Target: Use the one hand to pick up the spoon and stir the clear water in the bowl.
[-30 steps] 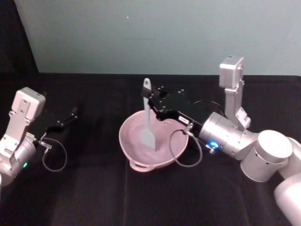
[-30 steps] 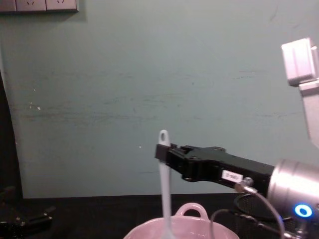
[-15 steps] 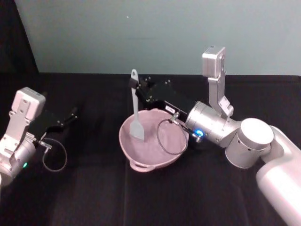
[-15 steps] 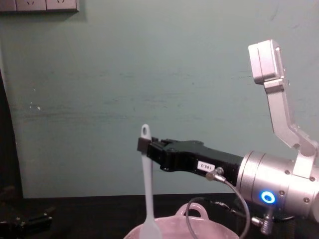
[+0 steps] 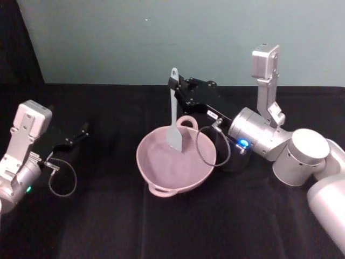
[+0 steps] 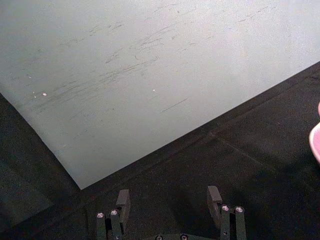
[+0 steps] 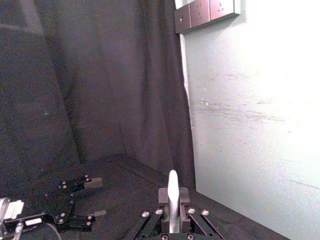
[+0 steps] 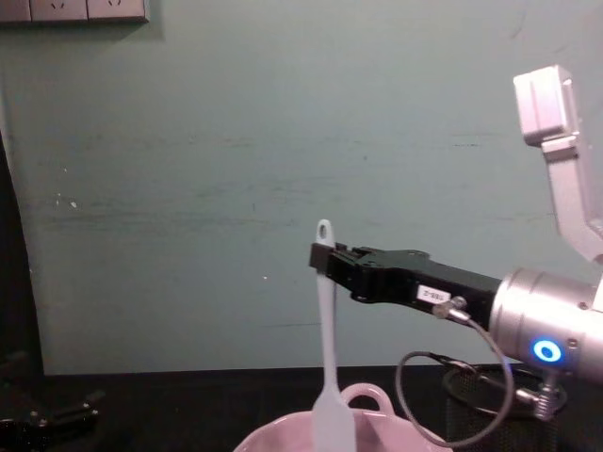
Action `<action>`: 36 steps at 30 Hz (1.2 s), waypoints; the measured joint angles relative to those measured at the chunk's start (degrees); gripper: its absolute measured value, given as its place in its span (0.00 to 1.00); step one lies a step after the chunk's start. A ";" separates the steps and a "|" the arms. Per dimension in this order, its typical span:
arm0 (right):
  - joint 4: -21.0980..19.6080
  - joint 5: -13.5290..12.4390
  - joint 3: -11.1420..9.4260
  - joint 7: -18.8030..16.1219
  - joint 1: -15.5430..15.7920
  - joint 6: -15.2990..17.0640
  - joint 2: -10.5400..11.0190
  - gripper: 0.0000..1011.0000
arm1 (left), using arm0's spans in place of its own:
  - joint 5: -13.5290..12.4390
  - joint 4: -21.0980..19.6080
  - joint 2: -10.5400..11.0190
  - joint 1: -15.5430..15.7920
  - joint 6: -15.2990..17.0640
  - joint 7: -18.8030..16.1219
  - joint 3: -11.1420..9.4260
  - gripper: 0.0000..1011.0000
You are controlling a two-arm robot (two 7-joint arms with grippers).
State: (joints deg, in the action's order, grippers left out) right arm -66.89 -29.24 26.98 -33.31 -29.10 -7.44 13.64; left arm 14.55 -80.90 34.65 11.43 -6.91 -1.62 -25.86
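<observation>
Head view: right gripper [image 5: 173,86] pinches the spoon [image 5: 173,114] upright near its handle end, blade over the bowl [image 5: 143,162]; left gripper [image 5: 81,131] rests far left.
Left wrist view: its fingers [image 6: 123,201] spread, empty.
Right wrist view: jaws closed on the handle.
Chest view: blade low at the bowl.

I see a table covered with black cloth [image 5: 108,226], running back to a pale teal wall [image 5: 135,38]. The cloth shows a few faint fold lines near my edge. A wide, glossy pale pink bowl [image 5: 167,170] sits on it at about the middle, one small loop handle on the near rim and another on the far rim. A black wire-mesh cup [image 8: 471,400] stands upright on the cloth just right of the bowl. I can't tell if the two touch.
</observation>
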 joint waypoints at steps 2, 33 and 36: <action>-0.79 0.01 -0.26 0.24 0.46 0.27 0.53 0.12 | 0.00 0.00 0.00 0.00 0.00 0.00 0.00 1.00; -10.75 0.19 1.77 0.40 6.67 2.88 3.64 0.12 | 0.00 0.00 0.00 0.00 0.00 0.00 0.00 1.00; -9.08 0.30 2.39 -0.02 5.37 2.57 2.63 0.12 | 0.00 0.00 0.00 0.00 0.00 0.00 0.00 1.00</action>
State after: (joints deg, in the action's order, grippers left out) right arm -75.97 -28.93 29.37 -33.33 -23.73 -4.88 16.27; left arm 14.55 -80.90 34.65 11.43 -6.91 -1.62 -25.86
